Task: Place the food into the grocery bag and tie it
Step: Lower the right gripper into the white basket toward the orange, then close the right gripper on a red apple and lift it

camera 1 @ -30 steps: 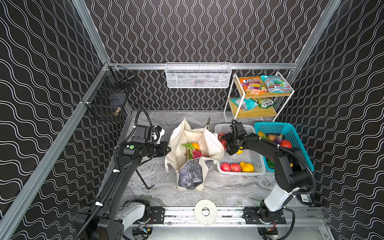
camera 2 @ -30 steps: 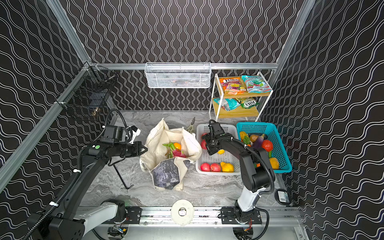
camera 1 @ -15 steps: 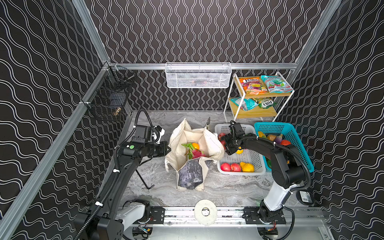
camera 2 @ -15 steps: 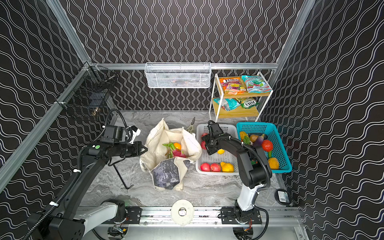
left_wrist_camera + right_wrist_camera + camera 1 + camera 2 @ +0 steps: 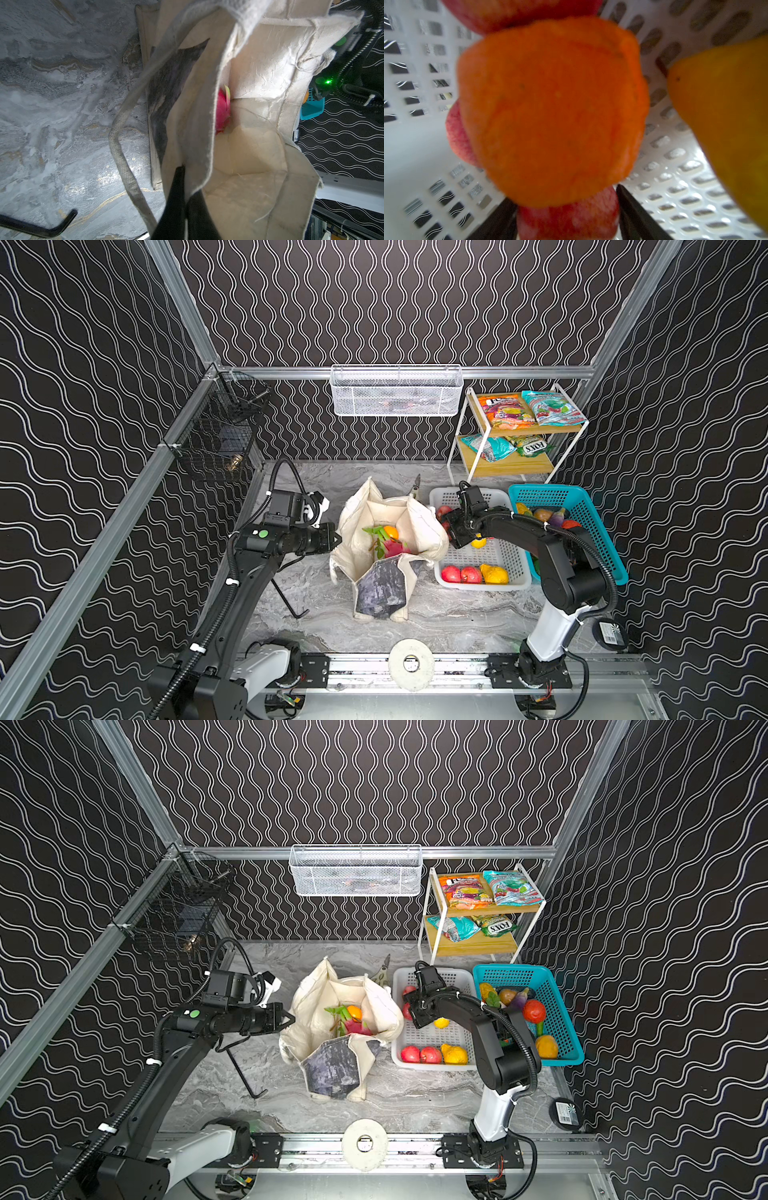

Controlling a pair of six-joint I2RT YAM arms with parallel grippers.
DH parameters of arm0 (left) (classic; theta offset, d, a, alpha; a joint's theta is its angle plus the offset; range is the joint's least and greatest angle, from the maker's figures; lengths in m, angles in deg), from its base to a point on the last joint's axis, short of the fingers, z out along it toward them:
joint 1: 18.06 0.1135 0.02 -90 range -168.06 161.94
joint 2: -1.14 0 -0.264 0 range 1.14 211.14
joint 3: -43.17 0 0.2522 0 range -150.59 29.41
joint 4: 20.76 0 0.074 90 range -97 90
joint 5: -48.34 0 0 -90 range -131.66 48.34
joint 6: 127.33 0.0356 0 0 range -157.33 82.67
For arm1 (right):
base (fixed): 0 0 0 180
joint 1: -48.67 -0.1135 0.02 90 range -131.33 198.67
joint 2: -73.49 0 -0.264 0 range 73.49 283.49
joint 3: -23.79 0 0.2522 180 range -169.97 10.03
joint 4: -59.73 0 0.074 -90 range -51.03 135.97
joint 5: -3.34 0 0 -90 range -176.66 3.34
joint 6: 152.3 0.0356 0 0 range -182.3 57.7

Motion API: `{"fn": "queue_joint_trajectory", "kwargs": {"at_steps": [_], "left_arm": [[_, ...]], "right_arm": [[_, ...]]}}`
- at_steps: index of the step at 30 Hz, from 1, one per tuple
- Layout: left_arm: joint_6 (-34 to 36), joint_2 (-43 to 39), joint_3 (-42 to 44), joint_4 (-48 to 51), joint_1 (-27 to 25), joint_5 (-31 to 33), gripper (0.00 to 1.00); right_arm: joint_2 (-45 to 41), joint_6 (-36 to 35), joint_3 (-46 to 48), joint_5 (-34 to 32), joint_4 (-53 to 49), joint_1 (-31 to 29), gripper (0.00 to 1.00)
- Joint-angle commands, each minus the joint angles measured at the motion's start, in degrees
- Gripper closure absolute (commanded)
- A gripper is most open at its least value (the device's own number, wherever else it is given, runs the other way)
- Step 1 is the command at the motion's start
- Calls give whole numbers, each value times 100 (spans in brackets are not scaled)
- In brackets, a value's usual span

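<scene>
Bag (image 5: pixel 380 591) stands open beside the white basket (image 5: pixel 484 586), with a dragon fruit (image 5: pixel 222 112) inside. My left gripper (image 5: pixel 187 178) pinches the bag's rim, plain only in the left wrist view. My right gripper (image 5: pixel 456 533) sits in the basket. Its wrist view shows my fingers (image 5: pixel 637 212) spread beside a red apple (image 5: pixel 566 222), with an orange (image 5: pixel 550 112) close in front. Whether they grip, I cannot tell.

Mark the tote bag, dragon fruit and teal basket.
tote bag (image 5: pixel 380 589), in a top view, dark print panel
dragon fruit (image 5: pixel 222 110), left wrist view, pink skin
teal basket (image 5: pixel 548 495), in a top view, far wall

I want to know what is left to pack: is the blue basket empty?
No, the blue basket holds several pieces of toy produce, among them a red tomato.
</scene>
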Motion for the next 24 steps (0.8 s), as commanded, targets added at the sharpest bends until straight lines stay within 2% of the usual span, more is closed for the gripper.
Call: {"fn": "queue_joint_trajectory", "kwargs": {"at_steps": [1,17,22,24], "left_arm": [[99,-12,-54,82,-5,-90,100],[179,-143,-10,192,-13,-68,100],[119,-157,51,100,-13,-98,100],[100,-169,69,74,-13,-99,100]], "right_arm": [[15,122,8,-27,99,0,31],[-861,192,381,-381,1,0,41],[-1533,102,442,-523,-265,-5,41],[-1880,-146,366,-802,-425,-24,41]]}}
